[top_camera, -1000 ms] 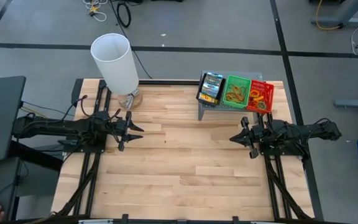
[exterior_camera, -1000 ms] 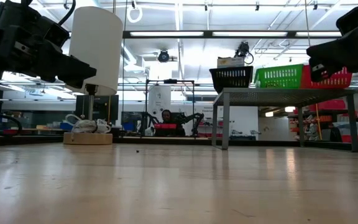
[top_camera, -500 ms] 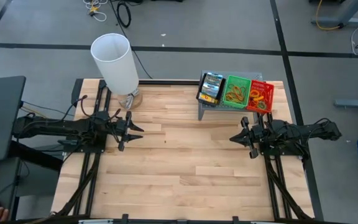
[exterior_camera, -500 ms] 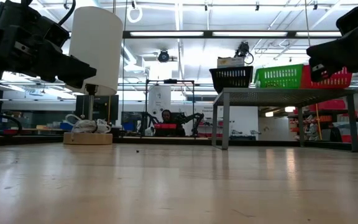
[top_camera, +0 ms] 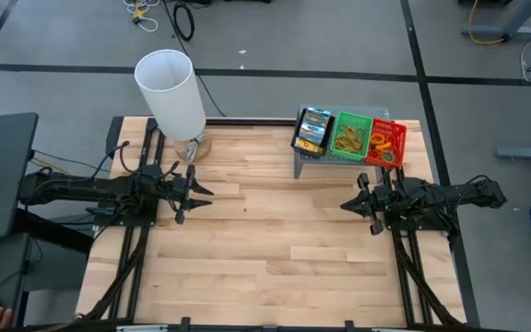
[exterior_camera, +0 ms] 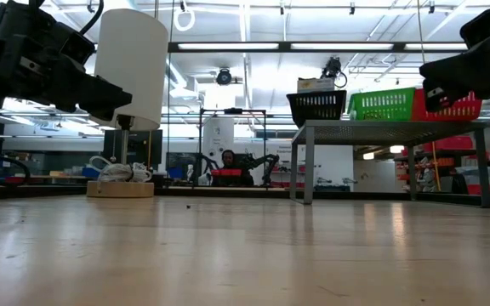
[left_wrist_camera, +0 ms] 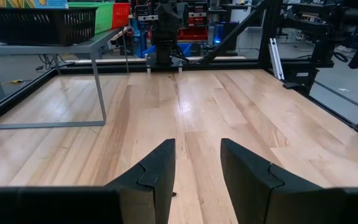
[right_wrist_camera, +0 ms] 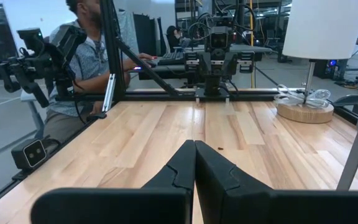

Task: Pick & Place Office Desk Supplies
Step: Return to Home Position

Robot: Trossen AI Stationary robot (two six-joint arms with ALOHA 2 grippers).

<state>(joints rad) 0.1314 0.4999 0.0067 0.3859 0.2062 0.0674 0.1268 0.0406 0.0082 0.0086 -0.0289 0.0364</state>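
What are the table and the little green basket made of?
The table looks like pale wood: plank seams and grain, with a soft sheen. The green basket is probably plastic: bright, even colour and lattice walls.

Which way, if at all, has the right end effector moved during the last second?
No. In the high view the right end effector sits at the same spot relative to the grey riser as in both earlier pictures.

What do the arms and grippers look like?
The left arm and right arm are matte black, slim jointed links; a black cable loops off the left one. The left gripper and right gripper each have two dark wedge-shaped fingers, notched inside. No markings visible.
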